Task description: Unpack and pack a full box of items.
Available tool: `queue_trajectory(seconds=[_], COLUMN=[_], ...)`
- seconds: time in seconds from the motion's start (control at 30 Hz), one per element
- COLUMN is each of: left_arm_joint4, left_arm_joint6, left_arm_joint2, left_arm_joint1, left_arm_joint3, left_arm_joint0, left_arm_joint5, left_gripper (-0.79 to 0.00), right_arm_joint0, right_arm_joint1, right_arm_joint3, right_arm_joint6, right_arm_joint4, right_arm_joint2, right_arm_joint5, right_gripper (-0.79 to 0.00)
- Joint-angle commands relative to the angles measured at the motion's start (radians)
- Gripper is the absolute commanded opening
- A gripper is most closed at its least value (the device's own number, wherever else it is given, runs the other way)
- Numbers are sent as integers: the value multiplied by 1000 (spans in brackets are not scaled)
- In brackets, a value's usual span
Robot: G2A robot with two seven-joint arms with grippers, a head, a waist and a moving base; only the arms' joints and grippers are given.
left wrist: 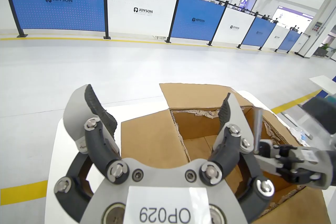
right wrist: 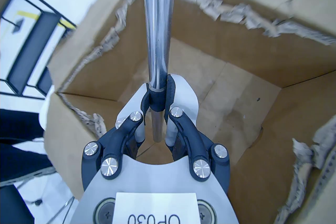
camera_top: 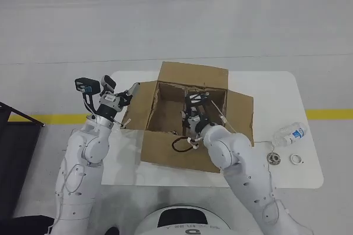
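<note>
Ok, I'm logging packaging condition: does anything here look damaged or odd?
Yes. The cardboard box has ragged, shredded edges along its flap folds, as if torn rather than cut. A clear bottle lies on its side on the table beside it.

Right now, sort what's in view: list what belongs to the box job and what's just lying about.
Job: cardboard box; metal rod, gripped by right tool; left tool, open beside it; plastic bottle and two rings on the table, likely unpacked.
Lying about: black frame; yellow floor line.
</note>
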Motion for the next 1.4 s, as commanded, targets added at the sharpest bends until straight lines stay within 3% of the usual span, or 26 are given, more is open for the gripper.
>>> queue_trajectory(seconds=[0.0, 0.43, 0.67, 0.83, 1.0, 1.07, 1.13, 1.37], left_arm_joint4=[0, 0, 0, 0, 0, 0, 0, 0], left_arm_joint6=[0, 0, 0, 0, 0, 0, 0, 0], left_arm_joint2=[0, 0, 0, 0, 0, 0, 0, 0], left_arm_joint1=[0, 0, 0, 0, 0, 0, 0, 0], left_arm_joint3=[0, 0, 0, 0, 0, 0, 0, 0], left_arm_joint0=[0, 0, 0, 0, 0, 0, 0, 0], left_arm_joint5=[0, 0, 0, 0, 0, 0, 0, 0], left_gripper=[0, 0, 0, 0, 0, 0, 0, 0], right_arm_joint0=[-67, -546, -807, -903, -913, -912, -898, -898], right_arm_joint1=[5, 34, 39, 40, 40, 41, 46, 46], right_arm_joint3=[-59, -323, -297, -196, -127, -139, -157, -157], right_arm_joint6=[-117, -704, -1021, -1184, -1192, -1113, -1018, -1018], right_arm_joint4=[6, 132, 292, 412, 488, 530, 570, 570], right_arm_joint2=[28, 260, 403, 472, 501, 514, 527, 527], right_arm_joint5=[-6, -123, -259, -429, -470, -428, -450, -450], right_gripper=[-785, -785, -785, -785, -785, -785, -785, -785])
